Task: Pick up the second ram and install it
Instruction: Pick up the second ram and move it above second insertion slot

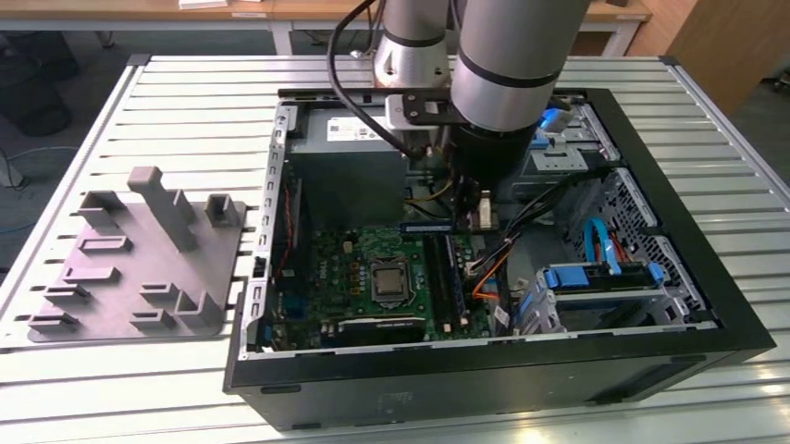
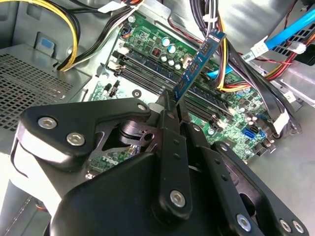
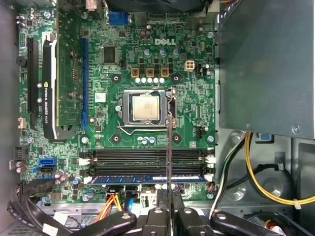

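The end effector (image 2: 172,104) is clenched on the second ram (image 2: 199,59), which is gripped at one end between black fingers (image 2: 170,128). The rest of the blue stick juts out past the fingertips. In the first wrist view the second ram (image 3: 169,147) is seen edge-on as a thin line. It runs from the end effector (image 3: 169,195) out over the motherboard (image 3: 113,69), so its chips and label cannot be made out there. The stick is held over the memory slots (image 3: 147,156) and crosswise to them, not seated. Whether it touches the board cannot be told. Another blue memory stick (image 3: 147,179) is already seated in one slot. The CPU socket (image 3: 146,108) is uncovered, a graphics card (image 3: 49,88) lies nearby, and the power supply (image 3: 266,64) is cut off by the frame edge. In the exterior view the arm (image 1: 512,65) reaches down into the open computer case (image 1: 494,379) and blocks much of what lies under it. A short blue strip of the second ram (image 1: 428,226) is seen just beside the arm. A grey tray (image 1: 117,301) with upright posts lies on the slatted surface (image 1: 185,102), just beside the case on the exterior view's left.
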Robot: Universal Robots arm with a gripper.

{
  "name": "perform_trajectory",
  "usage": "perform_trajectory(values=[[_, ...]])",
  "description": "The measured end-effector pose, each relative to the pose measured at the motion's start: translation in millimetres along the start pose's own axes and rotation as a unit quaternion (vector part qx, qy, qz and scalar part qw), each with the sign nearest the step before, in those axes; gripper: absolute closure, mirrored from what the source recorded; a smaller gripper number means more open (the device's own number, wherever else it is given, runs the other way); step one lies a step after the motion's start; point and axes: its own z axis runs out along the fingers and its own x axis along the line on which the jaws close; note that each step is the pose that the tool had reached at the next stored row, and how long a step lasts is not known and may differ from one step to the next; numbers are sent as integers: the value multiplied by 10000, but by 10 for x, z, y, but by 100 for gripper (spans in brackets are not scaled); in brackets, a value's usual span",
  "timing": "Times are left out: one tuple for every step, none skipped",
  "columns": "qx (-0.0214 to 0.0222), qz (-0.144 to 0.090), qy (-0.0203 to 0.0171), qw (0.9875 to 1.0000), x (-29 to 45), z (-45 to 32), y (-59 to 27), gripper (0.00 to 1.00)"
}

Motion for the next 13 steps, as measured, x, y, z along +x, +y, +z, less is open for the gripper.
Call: perform_trajectory(values=[[0, 0, 0, 10000, 2, 7, 2, 86], [0, 0, 0, 10000, 4, 12, 3, 86], [0, 0, 1, 10000, 5, 16, 4, 86], [0, 0, 1, 10000, 6, 20, 6, 86], [0, 1, 1, 10000, 6, 23, 11, 86], [0, 1, 0, 10000, 6, 26, 18, 86], [0, 0, 0, 10000, 6, 30, 22, 86], [0, 0, 0, 10000, 7, 33, 24, 86], [0, 0, 1, 10000, 7, 36, 24, 86], [0, 0, 0, 10000, 8, 39, 25, 86], [0, 0, 0, 10000, 10, 43, 25, 86], [0, 0, 0, 10000, 11, 47, 25, 86], [0, 0, 1, 10000, 12, 49, 25, 86]])
